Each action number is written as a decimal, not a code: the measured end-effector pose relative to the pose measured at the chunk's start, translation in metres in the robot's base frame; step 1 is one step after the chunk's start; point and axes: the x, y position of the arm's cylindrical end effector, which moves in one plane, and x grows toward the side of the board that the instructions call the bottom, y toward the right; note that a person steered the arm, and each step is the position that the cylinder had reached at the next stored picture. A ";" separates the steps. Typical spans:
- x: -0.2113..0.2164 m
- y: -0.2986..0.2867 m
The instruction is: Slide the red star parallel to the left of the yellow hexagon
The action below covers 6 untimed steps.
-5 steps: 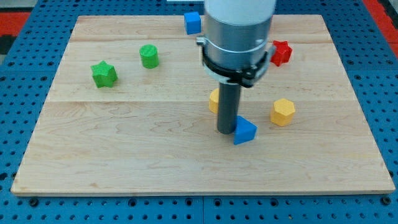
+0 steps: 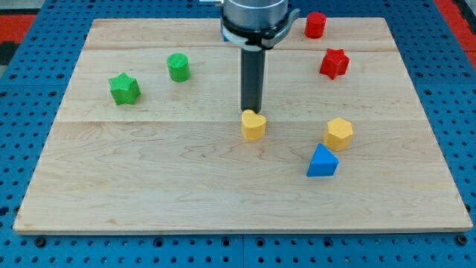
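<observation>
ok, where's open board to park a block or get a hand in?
Free: the whole strip along the view's bottom, below the yellow heart block and blue triangular block; also the middle left, under the green star block and green cylinder. Crowded: the right, around the red star block and yellow hexagon block.

You're looking at a pale wooden board (image 2: pixel 149 186) — long planks joined side by side, their seams running across the view. It lies on a blue pegboard (image 2: pixel 22 112) dotted with rows of small holes, which shows on every side. Light falls evenly — a red patch (image 2: pixel 457 15) sits at the view's top right corner.
</observation>
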 end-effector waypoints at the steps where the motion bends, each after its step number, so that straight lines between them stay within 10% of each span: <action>1: -0.013 0.000; 3: -0.086 0.162; 6: -0.141 0.178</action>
